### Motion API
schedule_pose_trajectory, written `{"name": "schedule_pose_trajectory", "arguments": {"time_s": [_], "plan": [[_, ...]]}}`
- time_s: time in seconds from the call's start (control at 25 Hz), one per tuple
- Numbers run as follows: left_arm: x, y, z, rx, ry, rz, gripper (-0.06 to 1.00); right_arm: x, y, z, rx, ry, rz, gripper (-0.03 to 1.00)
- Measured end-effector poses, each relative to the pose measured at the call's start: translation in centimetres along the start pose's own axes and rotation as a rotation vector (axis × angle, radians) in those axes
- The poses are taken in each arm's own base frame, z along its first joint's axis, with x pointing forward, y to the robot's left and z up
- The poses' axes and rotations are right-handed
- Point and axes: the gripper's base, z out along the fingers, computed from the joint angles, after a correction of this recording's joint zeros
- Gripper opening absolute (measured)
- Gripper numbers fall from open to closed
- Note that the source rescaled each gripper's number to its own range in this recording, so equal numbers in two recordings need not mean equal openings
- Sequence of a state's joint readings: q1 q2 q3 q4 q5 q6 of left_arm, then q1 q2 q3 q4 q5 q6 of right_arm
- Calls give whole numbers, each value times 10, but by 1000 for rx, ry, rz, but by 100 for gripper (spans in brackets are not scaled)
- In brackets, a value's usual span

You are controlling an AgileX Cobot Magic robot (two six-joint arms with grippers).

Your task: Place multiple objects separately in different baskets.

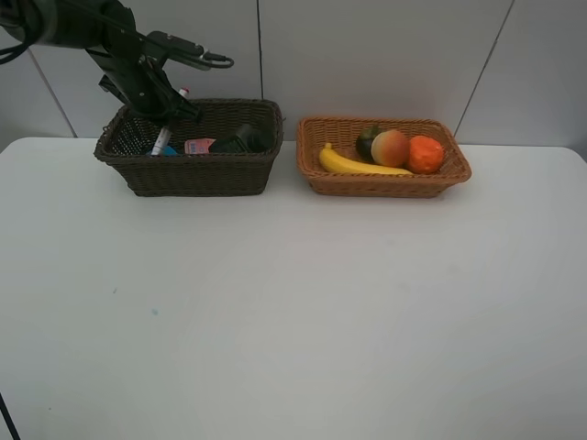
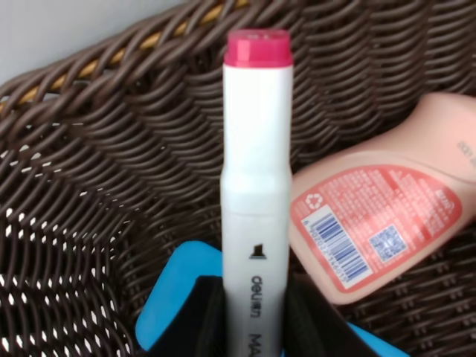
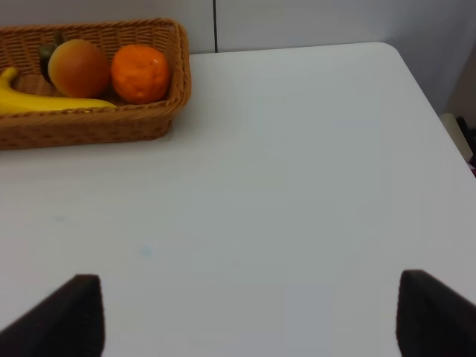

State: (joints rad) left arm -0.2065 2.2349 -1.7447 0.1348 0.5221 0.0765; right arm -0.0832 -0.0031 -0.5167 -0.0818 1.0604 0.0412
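I am gripping the marker (image 2: 256, 201) in my left gripper (image 2: 253, 316) inside the dark basket (image 1: 193, 174), beside the pink bottle (image 2: 379, 216), my right jaws standing wide and empty; releasing crookedly is risking it catching the wicker.

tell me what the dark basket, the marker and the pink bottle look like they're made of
Dark basket: woven wicker or rattan-like strands, dark brown with a slight sheen; it could be synthetic.
Marker: smooth white plastic barrel with printed black lettering and a glossy red-pink cap.
Pink bottle: matte-looking pink plastic, carrying a printed label with a barcode.
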Motion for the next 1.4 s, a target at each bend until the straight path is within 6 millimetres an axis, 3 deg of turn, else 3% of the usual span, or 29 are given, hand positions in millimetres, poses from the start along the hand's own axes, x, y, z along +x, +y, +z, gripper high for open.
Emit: {"name": "schedule_pose_trajectory", "arguments": {"time_s": [0.16,0.2,0.24,0.32,0.36,0.4,0.48,0.76,0.92,1.12,1.28,1.4], "plan": [[2,-1,0,7,24,-7,4,0,0,0,0,0,0,100],[3,-1,0,9,37,-8,11,0,0,0,0,0,0,100],[4,-1,0,12,48,-11,24,0,0,0,0,0,0,100],[5,-2,0,17,56,-19,67,0,0,0,0,0,0,100],[5,-2,0,18,60,-25,82,0,0,0,0,0,0,100],[5,-2,-1,19,62,-27,90,0,0,0,0,0,0,100],[6,-2,-2,19,66,-27,97,0,0,0,0,0,0,100],[-1,2,-26,12,52,-33,100,0,0,0,0,0,0,100],[-12,5,-72,-16,26,-8,100,0,0,0,0,0,0,100],[-25,-2,-162,-61,-76,21,100,0,0,0,0,0,0,100],[-23,-9,-236,-98,-157,13,100,0,0,0,0,0,0,100],[-11,-12,-278,-139,-151,10,100,0,0,0,0,0,0,100]]}}
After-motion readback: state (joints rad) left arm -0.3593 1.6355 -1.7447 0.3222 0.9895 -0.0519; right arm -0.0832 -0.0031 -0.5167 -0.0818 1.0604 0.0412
